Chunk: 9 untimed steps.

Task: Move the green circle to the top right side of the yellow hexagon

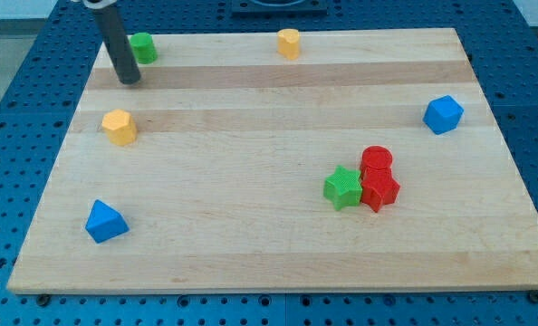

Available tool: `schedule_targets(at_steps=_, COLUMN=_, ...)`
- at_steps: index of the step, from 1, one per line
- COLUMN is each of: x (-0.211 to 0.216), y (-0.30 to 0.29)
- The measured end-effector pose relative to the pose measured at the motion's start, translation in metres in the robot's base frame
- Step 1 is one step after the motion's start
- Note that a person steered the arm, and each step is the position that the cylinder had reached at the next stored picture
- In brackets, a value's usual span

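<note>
Tip: my tip (129,80) rests on the wooden board (251,244) at the view's top left.
Green circle (143,47): just to the view's upper right of my tip, near the board's top edge.
Yellow hexagon (119,126): below my tip, apart from it.
Second yellow block (289,43): top edge, middle.
Blue blocks: a cube (443,114) at the right, a triangular one (105,222) at bottom left.
Cluster: green star (343,187) touching a red block (379,190), red cylinder (376,160) just above.
</note>
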State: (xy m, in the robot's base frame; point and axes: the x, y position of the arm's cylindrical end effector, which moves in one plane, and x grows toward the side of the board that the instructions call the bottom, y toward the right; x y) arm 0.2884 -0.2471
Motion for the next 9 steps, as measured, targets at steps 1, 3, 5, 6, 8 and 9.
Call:
schedule_targets(at_steps=1, x=-0.029, y=-0.02)
schedule_targets(at_steps=3, x=-0.085, y=-0.017)
schedule_targets(at_steps=5, x=-0.09, y=0.012)
schedule_targets(at_steps=6, x=-0.08, y=0.018)
schedule_targets(at_steps=8, x=-0.042, y=0.018)
schedule_targets(at_steps=9, x=-0.039, y=0.018)
